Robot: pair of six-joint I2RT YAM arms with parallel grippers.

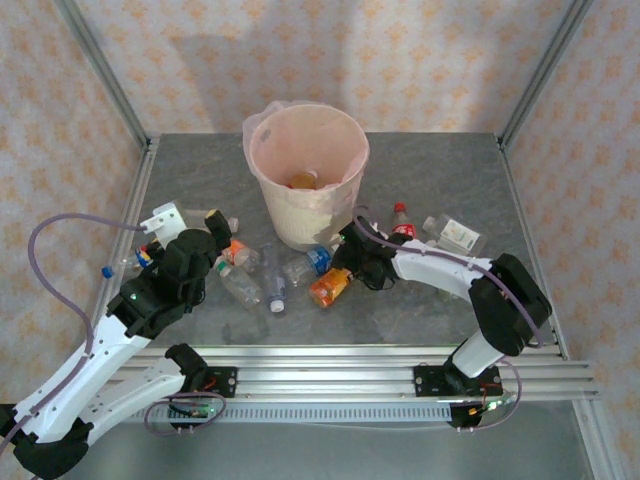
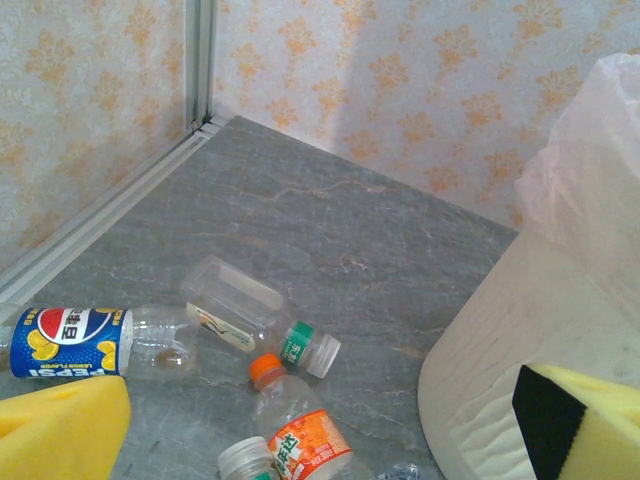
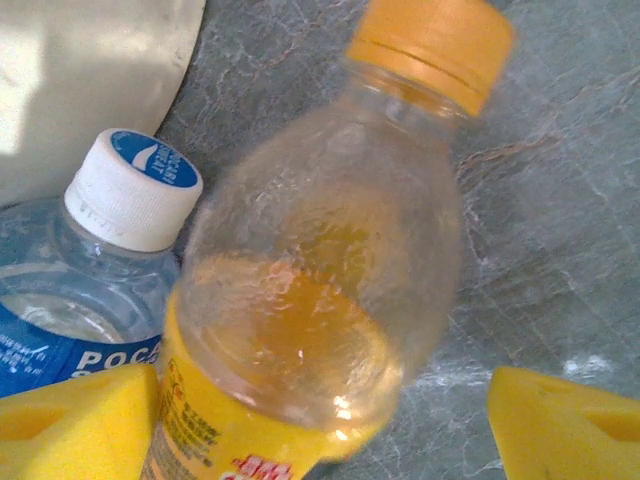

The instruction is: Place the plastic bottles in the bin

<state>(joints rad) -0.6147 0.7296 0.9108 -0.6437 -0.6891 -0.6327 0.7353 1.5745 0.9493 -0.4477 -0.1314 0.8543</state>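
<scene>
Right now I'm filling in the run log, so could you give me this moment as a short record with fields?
bin: upright, bag-lined, orange item inside
loose bottles: several lying by the bin's near side
left tool: open, empty, facing the Pepsi bottle
right tool: open, straddling the orange-capped bottle, not clamped
task: unfinished

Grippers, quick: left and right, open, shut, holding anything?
Left gripper: open, empty.
Right gripper: open, straddling the orange-capped bottle, with a gap on one side; not gripped.
</scene>
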